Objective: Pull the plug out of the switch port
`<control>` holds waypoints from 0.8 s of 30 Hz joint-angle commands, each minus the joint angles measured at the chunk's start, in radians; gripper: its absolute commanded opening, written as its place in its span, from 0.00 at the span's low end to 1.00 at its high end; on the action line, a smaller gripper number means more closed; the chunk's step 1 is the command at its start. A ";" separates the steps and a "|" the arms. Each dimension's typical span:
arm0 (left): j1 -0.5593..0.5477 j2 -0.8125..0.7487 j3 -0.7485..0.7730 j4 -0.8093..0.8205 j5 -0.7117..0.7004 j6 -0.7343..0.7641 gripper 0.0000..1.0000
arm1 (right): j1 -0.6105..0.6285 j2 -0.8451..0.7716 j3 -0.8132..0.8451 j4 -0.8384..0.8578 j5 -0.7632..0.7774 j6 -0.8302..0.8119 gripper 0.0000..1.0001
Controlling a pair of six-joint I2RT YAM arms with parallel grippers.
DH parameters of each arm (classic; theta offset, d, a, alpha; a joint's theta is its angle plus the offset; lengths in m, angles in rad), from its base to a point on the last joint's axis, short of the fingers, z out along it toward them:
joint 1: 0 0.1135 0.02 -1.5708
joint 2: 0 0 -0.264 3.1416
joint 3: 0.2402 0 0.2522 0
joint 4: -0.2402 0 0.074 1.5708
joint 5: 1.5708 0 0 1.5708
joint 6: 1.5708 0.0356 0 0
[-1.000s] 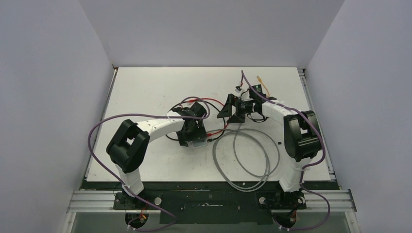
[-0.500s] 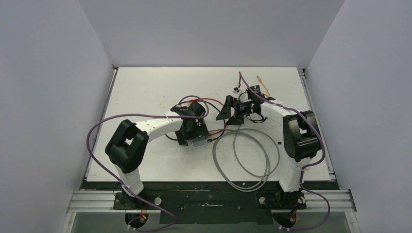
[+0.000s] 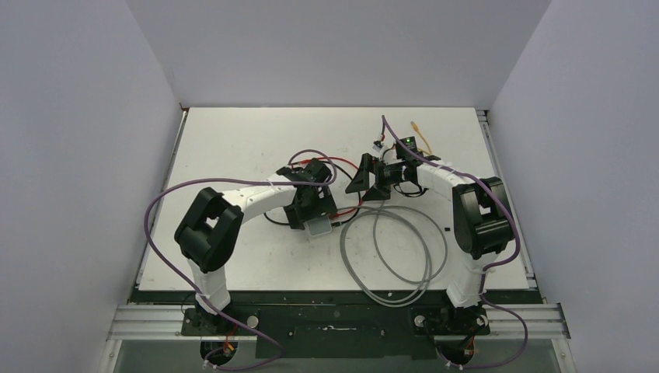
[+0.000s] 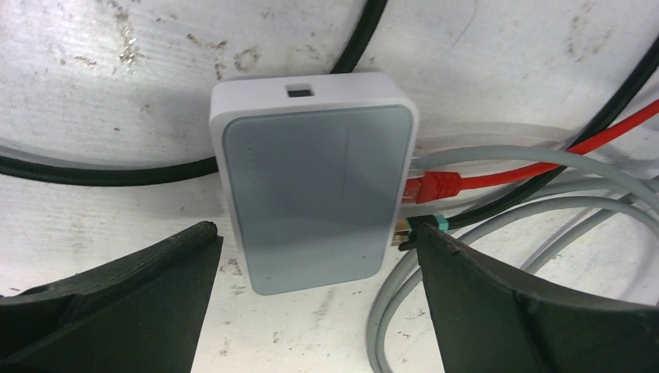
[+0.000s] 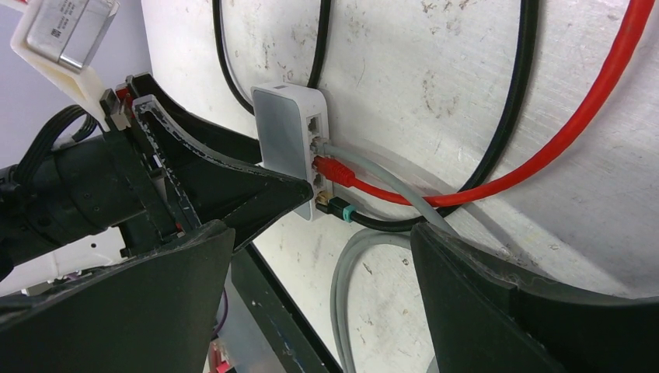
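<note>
Both arms' jaws stand wide and empty, so tugging the red plug [image 4: 430,186], apparently latched in, could drag the unheld switch [image 4: 315,183] across the tabletop [image 4: 93,62].

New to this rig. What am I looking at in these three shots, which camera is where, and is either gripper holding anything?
A left arm and a right arm are bolted at the near edge of the table, each ending in a two-finger gripper. The wide picture comes from a fixed camera above and behind them. The other two come from a camera on each wrist, so the black wedges are that arm's own fingers. On the table lies the switch, a small pale box, with a red plug, a grey cable and a green-booted plug in sockets along one edge. The left gripper hangs open astride the switch, not closed on it. The right gripper is open too, facing the sockets. Nothing is held.
</note>
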 commanded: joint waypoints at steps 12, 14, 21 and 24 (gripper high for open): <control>0.003 0.039 0.055 -0.036 -0.049 -0.007 0.92 | 0.009 -0.002 -0.004 0.016 -0.015 -0.029 0.87; 0.004 0.042 0.041 -0.039 -0.053 -0.010 0.92 | 0.009 0.000 -0.003 0.017 -0.016 -0.028 0.87; 0.003 0.055 0.024 -0.049 -0.056 -0.004 0.81 | 0.009 0.004 0.004 0.009 -0.018 -0.031 0.87; 0.003 0.056 0.024 -0.058 -0.064 0.013 0.75 | 0.009 0.006 0.008 0.009 -0.018 -0.031 0.87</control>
